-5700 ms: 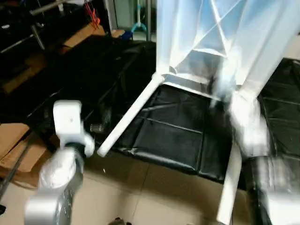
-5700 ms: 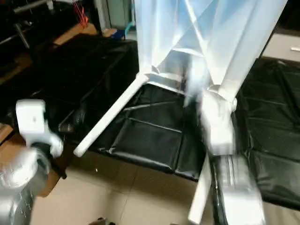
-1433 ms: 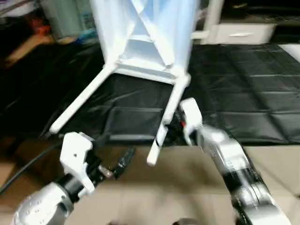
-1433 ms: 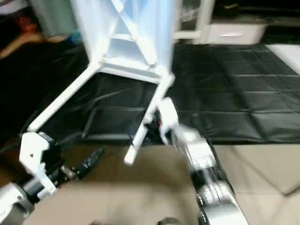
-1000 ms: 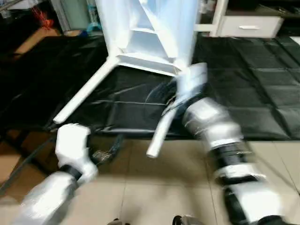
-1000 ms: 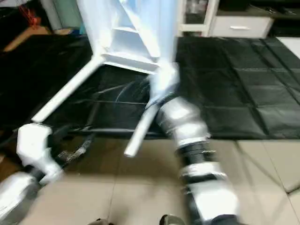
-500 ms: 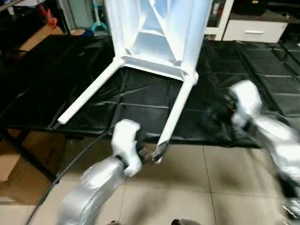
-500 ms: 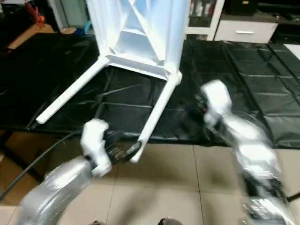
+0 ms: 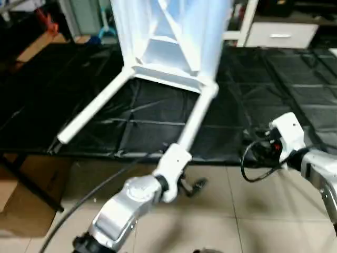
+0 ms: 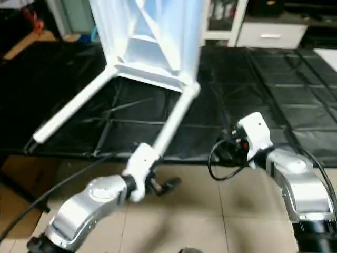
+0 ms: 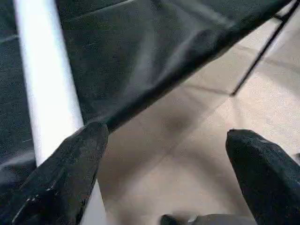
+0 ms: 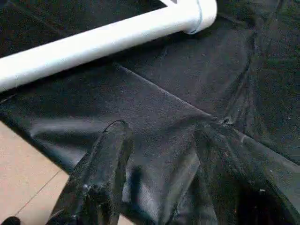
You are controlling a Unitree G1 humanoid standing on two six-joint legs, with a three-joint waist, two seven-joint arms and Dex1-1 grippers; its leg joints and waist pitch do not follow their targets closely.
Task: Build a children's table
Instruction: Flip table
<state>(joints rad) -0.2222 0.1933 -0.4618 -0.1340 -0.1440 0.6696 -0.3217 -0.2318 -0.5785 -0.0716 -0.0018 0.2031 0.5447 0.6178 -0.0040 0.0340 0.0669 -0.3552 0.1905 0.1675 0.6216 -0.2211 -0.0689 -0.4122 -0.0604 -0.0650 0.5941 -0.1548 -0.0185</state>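
The children's table lies tipped on a black mat. Its white tabletop (image 9: 174, 47) stands on edge at the back with the ribbed underside facing me. Two white legs reach toward me, one on the left (image 9: 92, 113) and one on the right (image 9: 197, 118). My left gripper (image 9: 192, 185) hangs open over the floor just past the right leg's near end. In the left wrist view that leg (image 11: 44, 93) runs alongside one finger (image 11: 65, 168), outside the gap. My right gripper (image 12: 161, 136) is open over the mat, to the right of that leg (image 12: 93, 44), holding nothing.
The black mat (image 9: 274, 84) ends at a front edge, with beige tile floor (image 9: 237, 221) below it. A cardboard box (image 9: 16, 195) sits at the lower left. A black cable (image 9: 79, 203) trails from my left arm. A white drawer unit (image 9: 279, 34) stands at the back right.
My left arm has swung right, bringing its wrist in front of the right leg's near end. My right arm, at that leg earlier, now stands off to its right.
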